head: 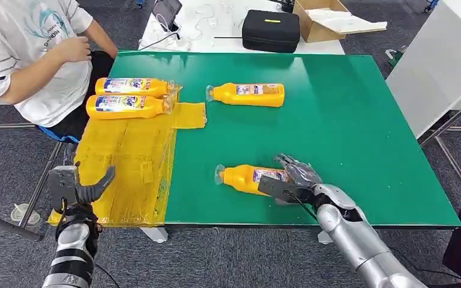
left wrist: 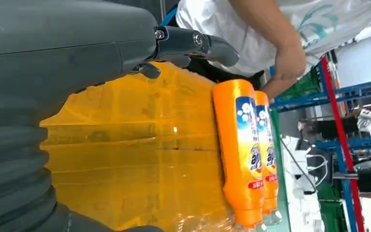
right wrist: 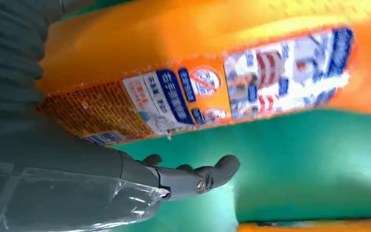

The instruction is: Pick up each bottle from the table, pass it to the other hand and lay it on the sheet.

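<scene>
Right hand (head: 291, 179) at the near detergent bottle (head: 249, 177), grasp unclear — rigid, probably slick plastic, best gripped mid-body; left hand (head: 78, 187) open.

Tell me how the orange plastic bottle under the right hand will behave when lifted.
The orange plastic bottle lies on its side on the green table, so it may roll if nudged. Its glossy label probably makes it slippery. It looks rigid, so the right hand should grip it without crushing.
</scene>
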Controlling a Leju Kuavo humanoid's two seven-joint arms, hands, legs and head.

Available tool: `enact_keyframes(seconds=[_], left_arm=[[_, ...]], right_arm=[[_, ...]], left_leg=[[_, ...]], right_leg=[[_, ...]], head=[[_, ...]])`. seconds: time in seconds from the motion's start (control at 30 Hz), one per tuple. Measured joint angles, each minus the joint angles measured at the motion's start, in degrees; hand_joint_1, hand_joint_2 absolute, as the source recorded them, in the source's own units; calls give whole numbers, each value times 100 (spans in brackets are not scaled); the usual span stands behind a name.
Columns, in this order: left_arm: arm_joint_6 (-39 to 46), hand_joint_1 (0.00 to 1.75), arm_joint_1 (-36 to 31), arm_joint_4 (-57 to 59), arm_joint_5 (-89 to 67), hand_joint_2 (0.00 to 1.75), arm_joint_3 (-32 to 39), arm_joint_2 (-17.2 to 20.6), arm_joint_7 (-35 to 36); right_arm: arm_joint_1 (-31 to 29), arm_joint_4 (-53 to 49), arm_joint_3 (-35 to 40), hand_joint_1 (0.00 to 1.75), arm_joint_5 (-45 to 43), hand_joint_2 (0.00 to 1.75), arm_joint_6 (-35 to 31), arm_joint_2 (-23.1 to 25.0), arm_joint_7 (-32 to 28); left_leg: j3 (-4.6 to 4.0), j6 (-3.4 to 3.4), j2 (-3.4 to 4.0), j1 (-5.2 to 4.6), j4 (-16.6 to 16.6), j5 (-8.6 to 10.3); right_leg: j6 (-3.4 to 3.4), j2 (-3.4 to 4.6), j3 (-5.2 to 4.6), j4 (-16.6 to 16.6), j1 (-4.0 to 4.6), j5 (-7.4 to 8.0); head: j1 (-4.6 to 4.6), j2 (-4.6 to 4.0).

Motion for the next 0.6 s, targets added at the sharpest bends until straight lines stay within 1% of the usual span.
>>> enact_keyframes(seconds=[0.2, 0.23, 0.27, 0.3, 0.33, 0.37, 0.4, 0.43, 0.47, 0.6], left_arm=[[-37, 0, -57, 94, 28, 175, 4, 0, 13], [-39, 0, -61, 111, 48, 175, 4, 0, 13], [-39, 0, -70, 127, 55, 175, 4, 0, 13], [-39, 0, -80, 138, 59, 175, 4, -2, 15], [-37, 0, -94, 153, 59, 175, 2, -2, 13], [-37, 0, -118, 177, 59, 175, 2, -2, 13], [-35, 0, -146, 203, 59, 175, -2, -4, 13], [-30, 0, -170, 234, 59, 175, -9, -4, 13], [-26, 0, -186, 249, 61, 175, -13, -11, 13], [-15, 0, -250, 358, 87, 175, -22, -24, 9]], right_arm=[[-154, 83, 256, 0, -9, 175, 190, -199, 48], [-174, 103, 295, 5, -41, 175, 251, -221, 48], [-197, 122, 330, 44, -78, 175, 310, -234, 48], [-227, 153, 367, 124, -123, 175, 363, -249, 39], [-274, 206, 417, 169, -175, 175, 409, -262, 6], [-322, 271, 468, 175, -247, 175, 452, -269, -35], [-376, 337, 514, 169, -306, 175, 478, -275, -72], [-423, 418, 573, 175, -359, 175, 498, -277, -107], [-456, 480, 609, 173, -387, 175, 505, -277, -133], [-565, 708, 743, 175, -536, 175, 467, -273, -217]], left_leg=[[0, 0, -2, 0, 0, 0], [0, 0, 0, 0, 0, 0], [0, 0, 0, 0, 0, 0], [1, 0, 0, 0, 0, 0], [2, 0, 0, 0, 0, 0], [3, 0, 0, 0, 0, 0], [4, 0, -1, 0, 0, 0], [8, 0, 0, 1, 0, 0], [12, 0, 0, 1, 0, 0], [25, 0, 4, 1, 0, -1]], right_leg=[[0, -1, 1, 0, 0, 0], [0, 0, 0, 0, 0, 0], [0, 0, 0, 0, 0, 0], [0, 0, 0, 0, 0, 0], [0, 0, 1, 0, 0, 0], [0, 0, 1, -1, 0, 0], [0, 0, 2, -1, 0, 0], [0, 0, 6, -1, 1, 0], [0, 0, 9, -1, 1, 0], [0, 2, 20, -1, 2, 0]], head=[[2, 0], [0, 0], [0, 0], [2, 2], [0, 0], [0, 2], [2, 2], [0, 0], [2, 0], [2, 0]])
